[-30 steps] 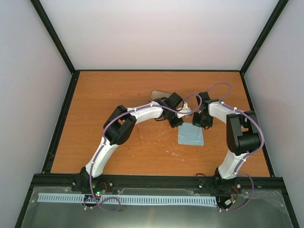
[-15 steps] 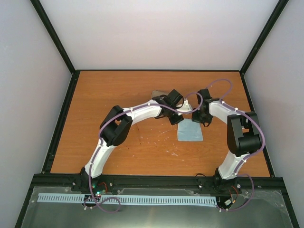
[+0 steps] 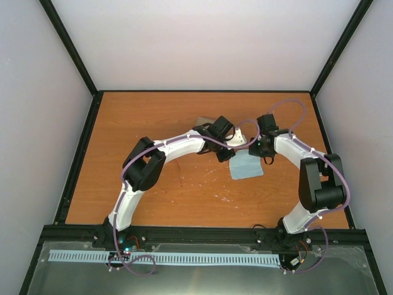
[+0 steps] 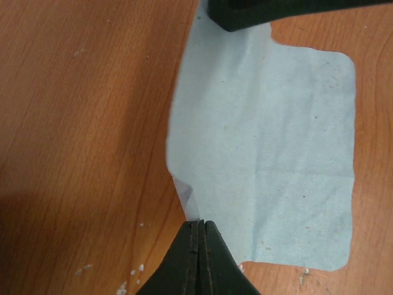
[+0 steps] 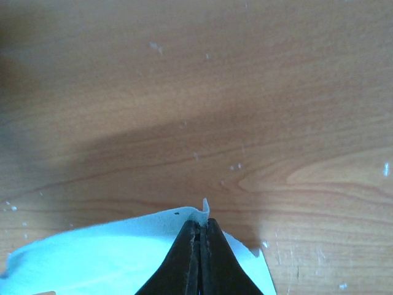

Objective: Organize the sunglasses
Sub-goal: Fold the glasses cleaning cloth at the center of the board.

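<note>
The sunglasses show in no view. A light blue cloth (image 3: 245,167) lies on the wooden table between my two grippers. My left gripper (image 3: 228,153) is shut on the cloth's left edge, which lifts into a small fold at the jaw tips (image 4: 201,224). In the left wrist view the cloth (image 4: 270,141) spreads flat to the right. My right gripper (image 3: 261,147) is shut on the cloth's far right corner. In the right wrist view a tip of the cloth (image 5: 123,258) pokes up between that gripper's (image 5: 199,224) closed jaws.
Part of a tan oblong case (image 3: 201,120) peeks out behind the left arm's wrist. The right gripper's dark finger (image 4: 245,15) reaches into the top of the left wrist view. White specks dot the table (image 3: 202,178). Black rails frame the table edges.
Both grippers have moved away from the arm bases, dragging the cloth with them. The cloth has shifted back and turned slightly. The right arm has stretched out further.
</note>
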Robot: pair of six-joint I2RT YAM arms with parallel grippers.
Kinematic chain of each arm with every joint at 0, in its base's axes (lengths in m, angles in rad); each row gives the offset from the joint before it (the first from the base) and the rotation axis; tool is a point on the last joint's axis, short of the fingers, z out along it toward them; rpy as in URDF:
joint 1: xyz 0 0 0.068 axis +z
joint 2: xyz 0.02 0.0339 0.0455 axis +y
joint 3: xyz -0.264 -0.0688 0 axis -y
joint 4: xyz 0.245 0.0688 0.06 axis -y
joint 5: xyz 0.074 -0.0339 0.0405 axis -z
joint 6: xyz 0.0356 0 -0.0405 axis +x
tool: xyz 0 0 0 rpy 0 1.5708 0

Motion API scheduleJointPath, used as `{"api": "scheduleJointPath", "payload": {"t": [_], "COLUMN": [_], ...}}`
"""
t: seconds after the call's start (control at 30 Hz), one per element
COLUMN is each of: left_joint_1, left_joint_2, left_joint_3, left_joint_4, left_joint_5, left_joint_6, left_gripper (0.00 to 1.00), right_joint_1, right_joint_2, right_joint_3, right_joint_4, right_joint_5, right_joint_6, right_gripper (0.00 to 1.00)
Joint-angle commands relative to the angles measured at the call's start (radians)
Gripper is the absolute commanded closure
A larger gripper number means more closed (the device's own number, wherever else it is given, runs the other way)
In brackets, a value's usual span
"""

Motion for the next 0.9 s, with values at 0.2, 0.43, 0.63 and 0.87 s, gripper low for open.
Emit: {"api": "scheduleJointPath", "payload": {"t": [0.2, 0.43, 0.63, 0.87], "left_joint_1": [-0.035, -0.084, -0.114, -0.116], "left_joint_2": [-0.087, -0.105, -0.131, -0.137], "left_joint_3": [-0.062, -0.117, -0.177, -0.213], "left_joint_4": [0.037, 0.042, 0.053, 0.062], "left_joint_5": [0.053, 0.062, 0.056, 0.052], "left_joint_6": [-0.02, -0.018, -0.015, -0.018], "left_gripper": [0.99, 0.99, 0.99, 0.91], "right_joint_1": [0.0, 0.0, 0.0, 0.001], "right_joint_2": [-0.064, -0.095, -0.132, -0.147], "right_joint_3": [-0.095, -0.137, -0.185, -0.248], "right_joint_4": [0.014, 0.015, 0.015, 0.02], "right_joint_5": [-0.007, -0.004, -0.014, -0.057], "right_joint_6": [0.019, 0.037, 0.048, 0.064], "right_gripper": [0.97, 0.97, 0.97, 0.97]}}
